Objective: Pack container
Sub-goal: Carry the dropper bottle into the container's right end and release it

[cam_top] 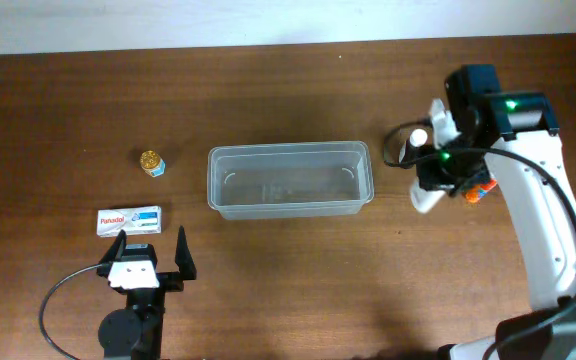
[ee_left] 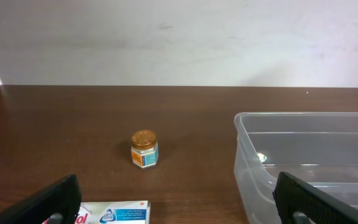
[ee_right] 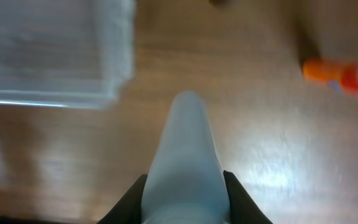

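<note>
Brown wood table, white wall behind. container [cam_top: 360, 182] sits mid-table, long side across, open top up, and looks empty. Right claw [cam_top: 430, 182] is just off its right end, clenched on a pale bottle [ee_right: 185, 137]. The wrist view shows the bottle pinched between both fingers, nose pointing toward the container corner [ee_right: 114, 68], with table showing between them. Orange tube [ee_right: 347, 78] stands on the wood just right of that claw. Left claw [cam_top: 150, 248] is released, jaws wide and holding nothing, parked near the front left edge. Box [cam_top: 129, 221] is right in front of it, and a jar [ee_left: 144, 148] with a gold lid stands further back, well apart from the container. On handling, the tub looks like thin clear plastic, so I'd guess it's light, with flexy walls and a stiffer rim. It will likely skate on this smooth wood if nudged from the side. If it needs moving, pinch one wall just under the rim, near a rounded corner where it should be stiffest. Don't squeeze across the width. For packing, better not to touch it at all: bring the bottle over the rim and let go low inside. Main risk is clipping the right wall on the way in and shoving the tub left.
</note>
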